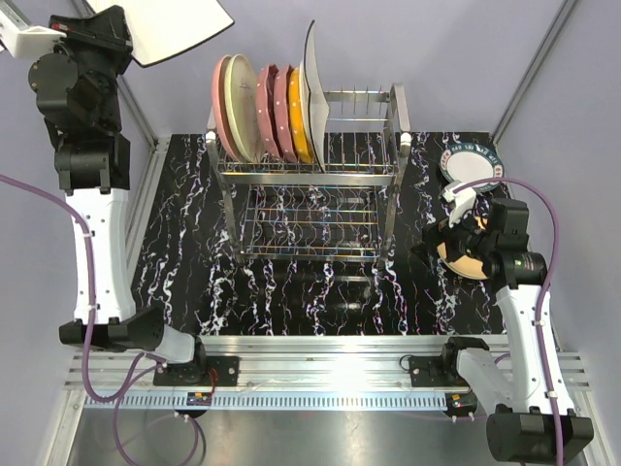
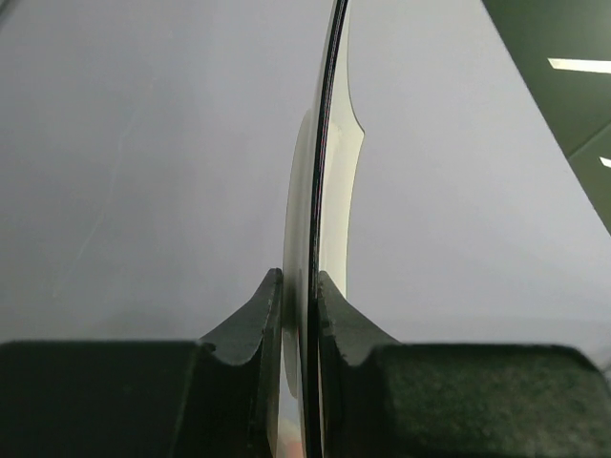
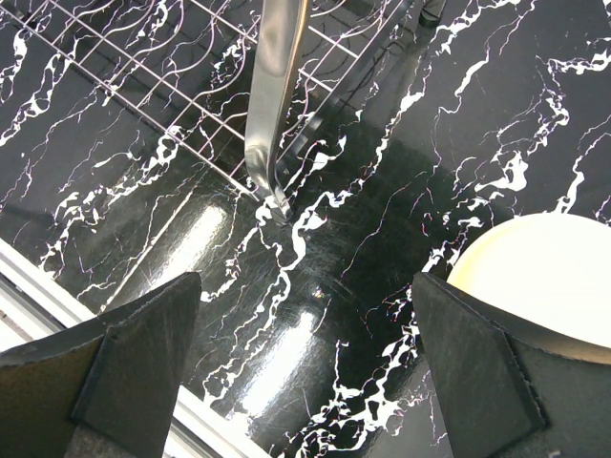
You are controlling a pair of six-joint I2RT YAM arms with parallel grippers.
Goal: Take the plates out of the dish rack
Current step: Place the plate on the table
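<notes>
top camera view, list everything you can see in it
dish rack: one, silver wire, middle of table
plates in rack: about six, pink, cream, dotted, orange, white, upright at the rack's left end
patterned plate: one, teal rim, flat at far right
tan plate: one, flat, right side
white plate: one, held in the air, far left
table: one, black with white veins
left gripper: shut on white plate
right gripper: open, empty, above tan plate
</notes>
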